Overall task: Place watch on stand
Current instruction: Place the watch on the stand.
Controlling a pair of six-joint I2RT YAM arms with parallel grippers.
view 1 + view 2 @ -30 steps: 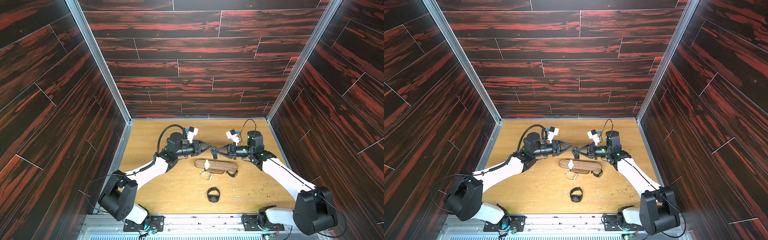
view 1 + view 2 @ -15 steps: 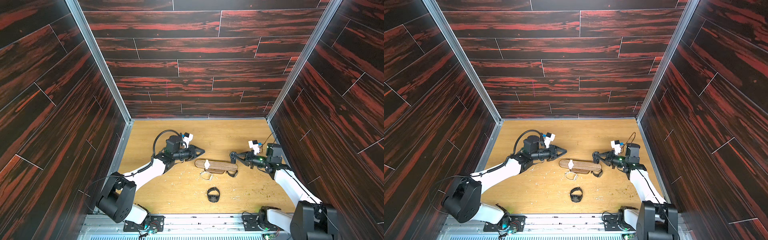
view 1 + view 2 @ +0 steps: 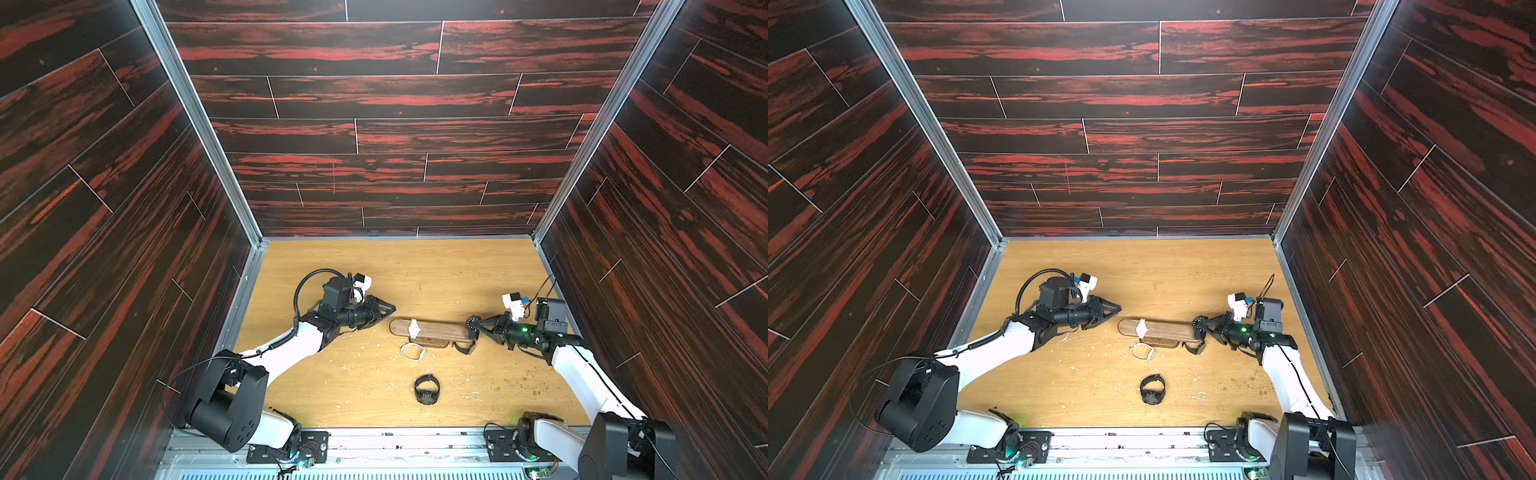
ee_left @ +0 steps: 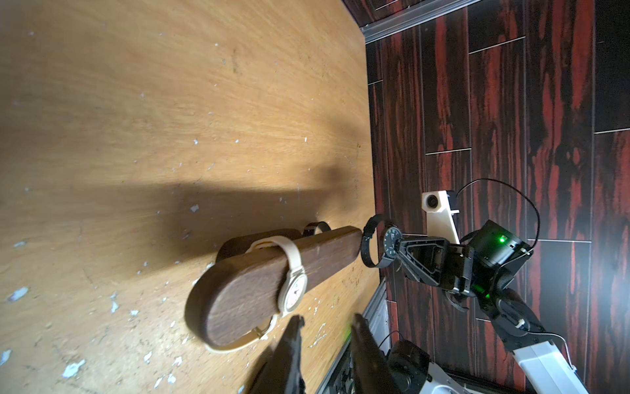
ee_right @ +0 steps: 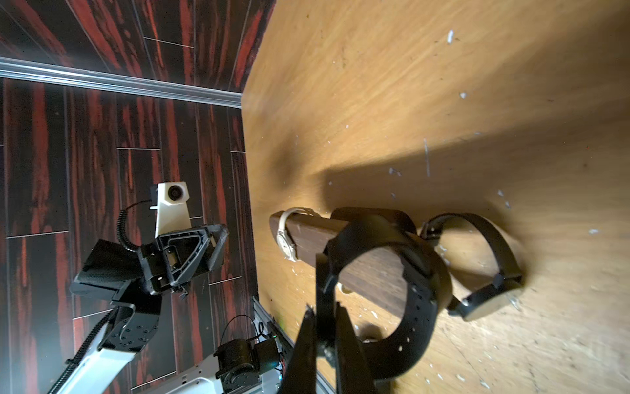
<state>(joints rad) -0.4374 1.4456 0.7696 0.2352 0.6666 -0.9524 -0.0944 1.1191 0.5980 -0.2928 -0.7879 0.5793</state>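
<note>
loose watch [image 3: 427, 389]: you'll find it lying at 6 o'clock of the stand [image 3: 440, 331], well apart.
black watch [image 3: 472, 323]: just off the stand's 3 o'clock end, strap loop facing it.
right gripper [image 3: 478, 326]: clamped on the black watch, which sits at its 9 o'clock.
left gripper [image 3: 392, 308]: jaws slightly parted, empty, by the stand's 9 o'clock end.

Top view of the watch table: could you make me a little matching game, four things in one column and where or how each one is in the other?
1 cream watch
2 right pincer
3 left pincer
4 watch nearest the arm bases

A lying alone on the table
B shut on a black watch
C open, holding nothing
D looped round the bar of the stand

Pairs: 1-D, 2-B, 3-C, 4-A
</note>
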